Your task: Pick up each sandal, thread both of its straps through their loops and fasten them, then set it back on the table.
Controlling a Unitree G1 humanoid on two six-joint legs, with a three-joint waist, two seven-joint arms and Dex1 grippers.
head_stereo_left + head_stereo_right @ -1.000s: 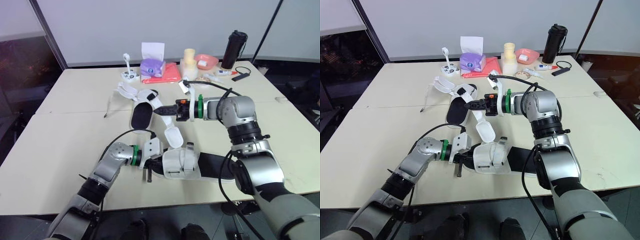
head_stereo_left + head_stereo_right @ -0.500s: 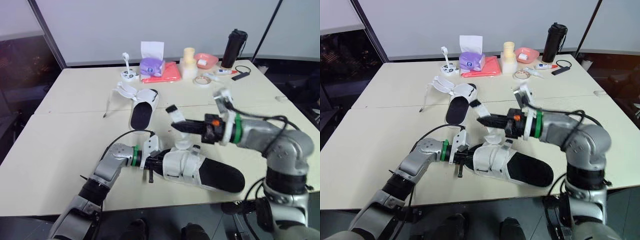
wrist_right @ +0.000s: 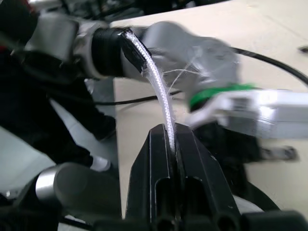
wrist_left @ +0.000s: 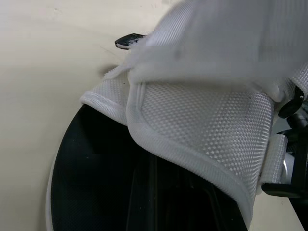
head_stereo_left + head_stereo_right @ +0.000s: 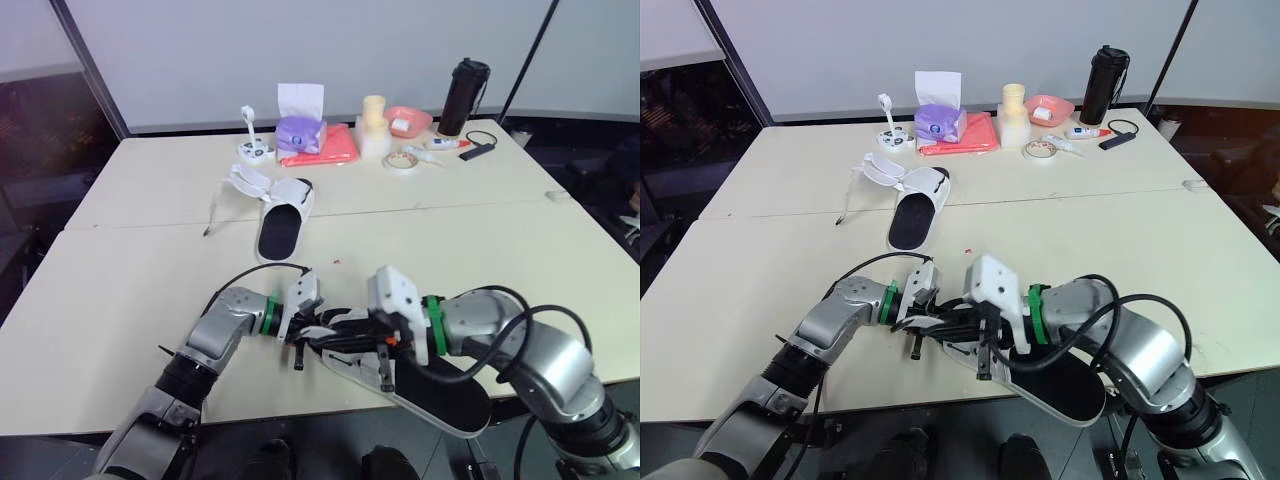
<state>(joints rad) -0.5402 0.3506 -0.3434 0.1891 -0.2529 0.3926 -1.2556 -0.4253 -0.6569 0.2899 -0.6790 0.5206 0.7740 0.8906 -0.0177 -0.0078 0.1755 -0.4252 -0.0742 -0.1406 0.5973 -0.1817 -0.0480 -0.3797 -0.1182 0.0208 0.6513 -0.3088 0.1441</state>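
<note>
The near sandal (image 5: 447,396), white mesh upper over a black insole, lies at the table's front edge with its heel past the edge. My left gripper (image 5: 303,338) is shut and empty at its toe end; the left wrist view has the mesh upper (image 4: 211,125) and insole (image 4: 96,183) close up. My right gripper (image 5: 386,366) sits over the upper, shut on a thin white strap (image 3: 165,108) that runs taut from its fingers. The second sandal (image 5: 283,222) lies further back on the table, its straps (image 5: 248,182) loose.
Along the far edge stand a purple tissue box (image 5: 300,130), a red pouch (image 5: 326,148), a cream bottle (image 5: 374,122), a pink bowl (image 5: 407,120), a tape roll (image 5: 403,160) and a black flask (image 5: 463,95). The table's front edge (image 5: 300,408) runs just below both grippers.
My right arm swung back from mid-table to the front edge, drawing the strap down across the near sandal. The sandal turned, heel now over the edge. The left gripper stayed shut and empty.
</note>
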